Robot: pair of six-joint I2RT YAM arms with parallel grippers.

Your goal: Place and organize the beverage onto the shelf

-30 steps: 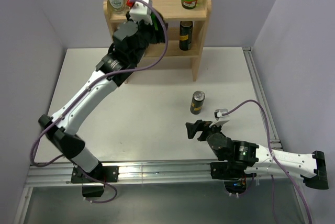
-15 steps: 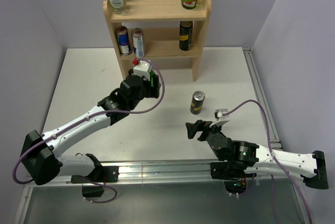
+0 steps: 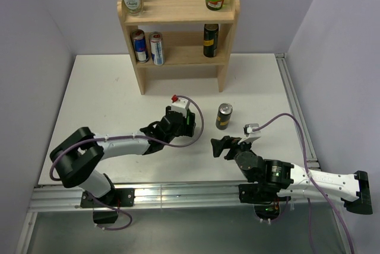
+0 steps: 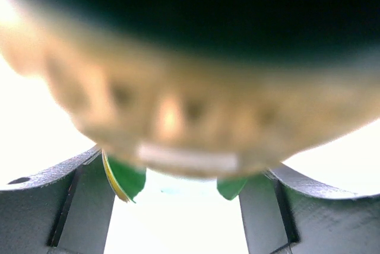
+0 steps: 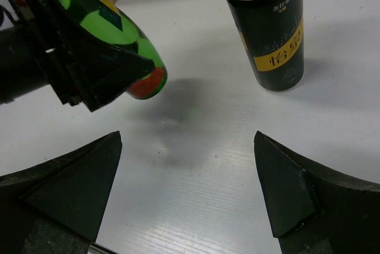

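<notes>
white and black left arm (image 3: 119, 144) is stretching low, left gripper (image 4: 181, 186) clamping a green bottle (image 5: 119, 34); right gripper (image 5: 187, 140) is gaping wide.

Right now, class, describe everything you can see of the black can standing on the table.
The can is slim and black, seemingly metal, with a silver top, a pull tab lying flat and a gold label band bearing characters. It stands upright on the white table, out in front of the shelf, just ahead of the open right gripper and apart from it. Only the table touches it.
</notes>
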